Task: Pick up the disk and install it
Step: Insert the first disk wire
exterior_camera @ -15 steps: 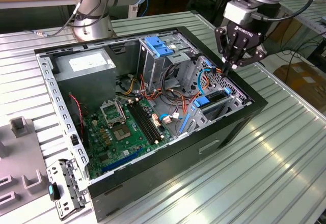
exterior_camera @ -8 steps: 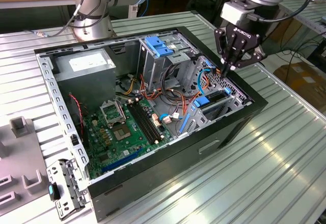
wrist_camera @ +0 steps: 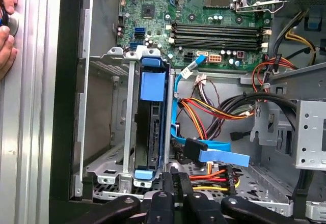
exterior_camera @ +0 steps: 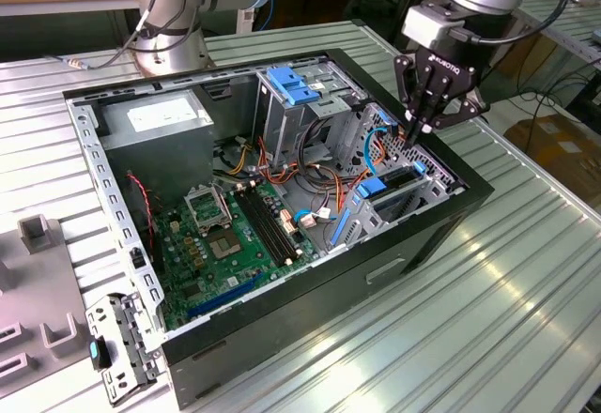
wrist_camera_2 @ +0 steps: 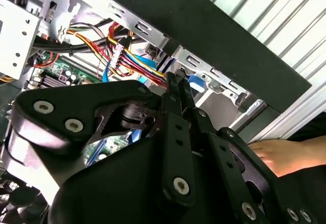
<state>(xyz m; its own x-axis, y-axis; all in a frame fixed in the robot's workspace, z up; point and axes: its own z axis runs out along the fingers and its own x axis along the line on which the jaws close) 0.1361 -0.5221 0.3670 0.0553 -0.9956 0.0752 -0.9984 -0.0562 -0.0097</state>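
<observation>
The disk (wrist_camera: 151, 127) stands on edge in the drive bay of the open computer case, framed by its blue carrier. In the exterior view the disk (exterior_camera: 376, 188) sits in the bay at the case's corner on the exterior view's right. My gripper (exterior_camera: 418, 131) hangs just above that bay's far end, fingers nearly closed, most likely with something thin between them. In the first wrist view the gripper (wrist_camera: 175, 179) is beside the carrier's end, apart from it. In the second wrist view the gripper (wrist_camera_2: 176, 81) points at the bay's metal rim.
Orange, red and blue cables (wrist_camera: 204, 117) run beside the bay. The motherboard (exterior_camera: 235, 235) lies in the case's middle, a grey power-supply box (exterior_camera: 155, 117) at the back, and a blue clip (exterior_camera: 293, 84) tops a grey cage. A person's hand (wrist_camera: 6, 30) rests outside the case wall.
</observation>
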